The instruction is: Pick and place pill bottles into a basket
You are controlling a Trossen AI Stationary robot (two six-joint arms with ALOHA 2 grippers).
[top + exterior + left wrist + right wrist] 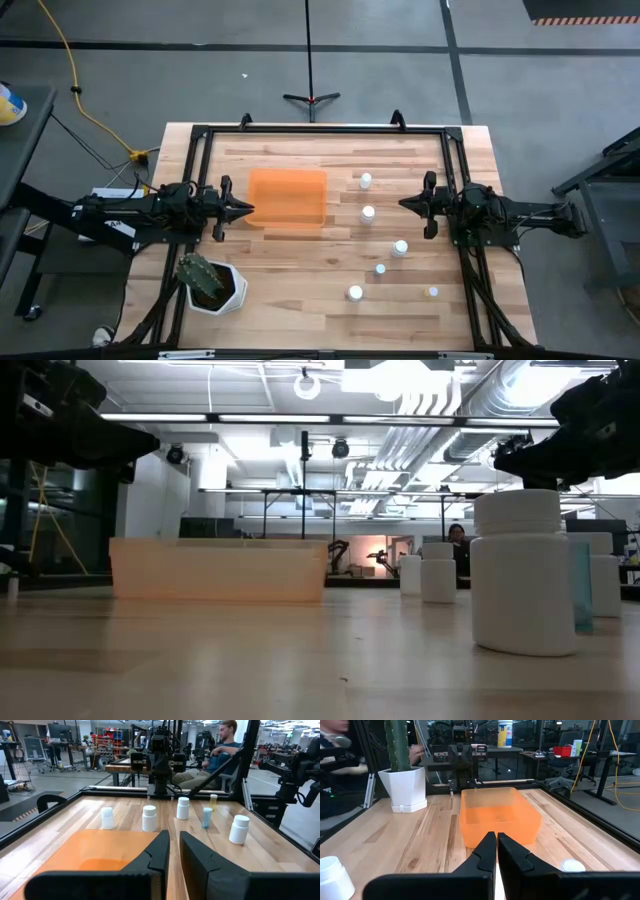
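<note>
Currently no bottle is in the basket (287,197); the pick step has not begun. Six bottles stand on the table (300,310), right of the basket: one (366,181) far, one (368,212) just right of the basket, one (401,247), one (380,269), one (355,293) near, and a yellowish one (432,292).

The left gripper (245,209) waits at the basket's left edge, fingers nearly closed, empty. The right gripper (405,204) hangs right of the bottles, fingers almost together, empty.

The next move probably requires the right gripper to open, then descend over the closest bottle.
</note>
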